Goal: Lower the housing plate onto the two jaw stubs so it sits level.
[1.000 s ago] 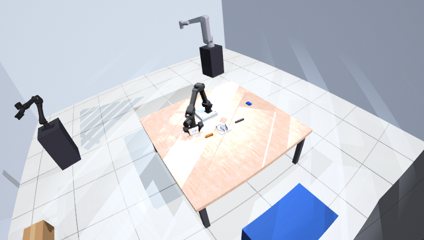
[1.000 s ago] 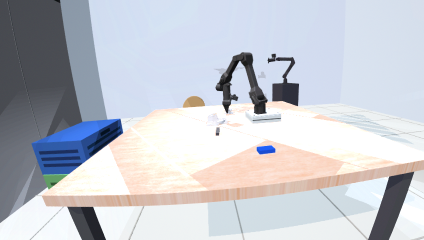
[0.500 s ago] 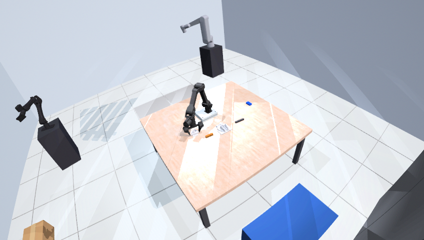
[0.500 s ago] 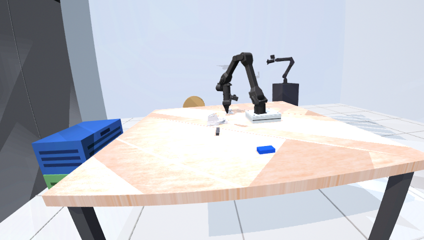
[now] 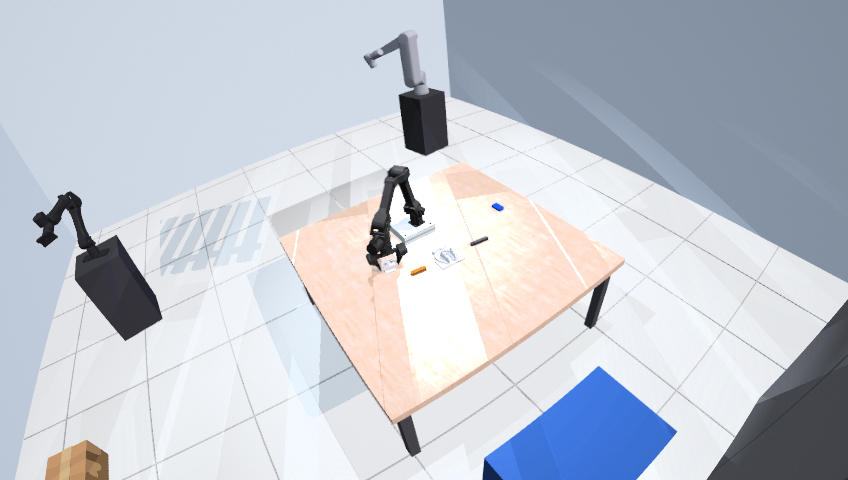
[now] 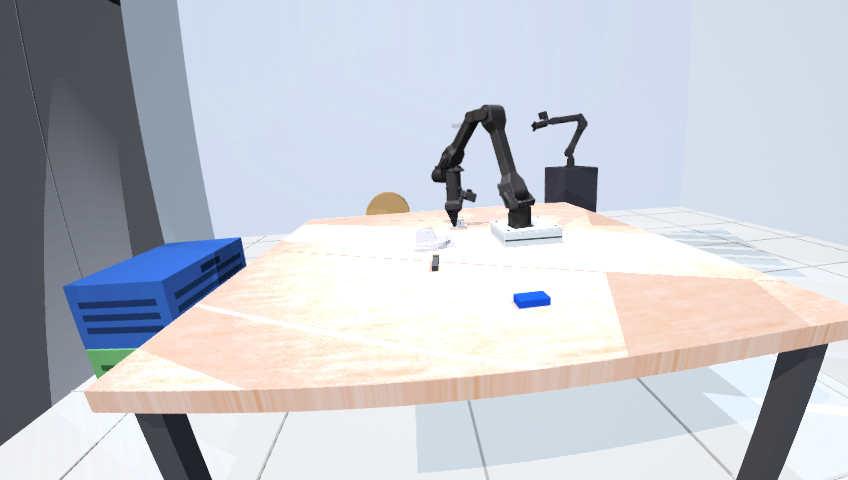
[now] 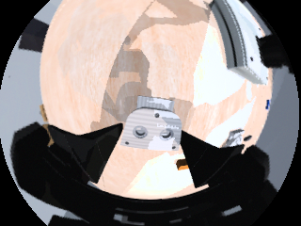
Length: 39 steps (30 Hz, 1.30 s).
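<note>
The housing plate [image 5: 388,264] [image 7: 152,123] is light grey with two round holes and a rounded edge. It lies at table level on a small ribbed light block [image 7: 155,102], part of which shows past its edge in the wrist view. My gripper [image 5: 387,262] [image 6: 455,224] [image 7: 150,130] is open, pointing down, with one finger on each side of the plate. In the wrist view the fingertips are close to its sides; contact cannot be told. The white base with the jaws [image 5: 448,256] [image 6: 432,239] [image 7: 233,137] stands apart from it on the table. The pins and stubs are too small to make out.
An orange block [image 5: 418,270] [image 7: 182,164] lies between the plate and the jaw base. A black bar [image 5: 479,240] [image 6: 435,262] lies beyond the jaw base, and a blue block [image 5: 497,206] [image 6: 531,299] farther off. My arm's white mount [image 6: 526,233] [image 7: 235,38] stands behind the gripper.
</note>
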Motion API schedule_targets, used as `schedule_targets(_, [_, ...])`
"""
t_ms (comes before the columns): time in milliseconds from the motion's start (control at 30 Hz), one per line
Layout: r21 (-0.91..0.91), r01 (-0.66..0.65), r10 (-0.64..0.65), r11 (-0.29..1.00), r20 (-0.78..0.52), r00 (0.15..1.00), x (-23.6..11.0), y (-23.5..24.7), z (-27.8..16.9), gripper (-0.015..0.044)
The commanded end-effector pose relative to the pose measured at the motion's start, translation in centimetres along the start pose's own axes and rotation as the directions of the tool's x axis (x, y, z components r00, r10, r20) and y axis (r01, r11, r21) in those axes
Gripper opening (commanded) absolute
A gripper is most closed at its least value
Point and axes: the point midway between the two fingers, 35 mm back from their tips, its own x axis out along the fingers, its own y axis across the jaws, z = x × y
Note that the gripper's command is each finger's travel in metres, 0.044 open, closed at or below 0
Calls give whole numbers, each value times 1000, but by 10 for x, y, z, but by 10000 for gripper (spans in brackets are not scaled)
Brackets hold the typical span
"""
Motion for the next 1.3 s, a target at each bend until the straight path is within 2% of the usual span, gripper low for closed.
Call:
schedule_targets(0, [0,0,0,1000,0,1000,0,0,0,393])
schedule_targets(200, [0,0,0,1000,0,1000,0,0,0,353])
schedule_targets(600, [0,0,0,1000,0,1000,-2,0,0,351])
schedule_targets(1267, [4,1,-1,1000,-3,1000,-65,1,-1,351])
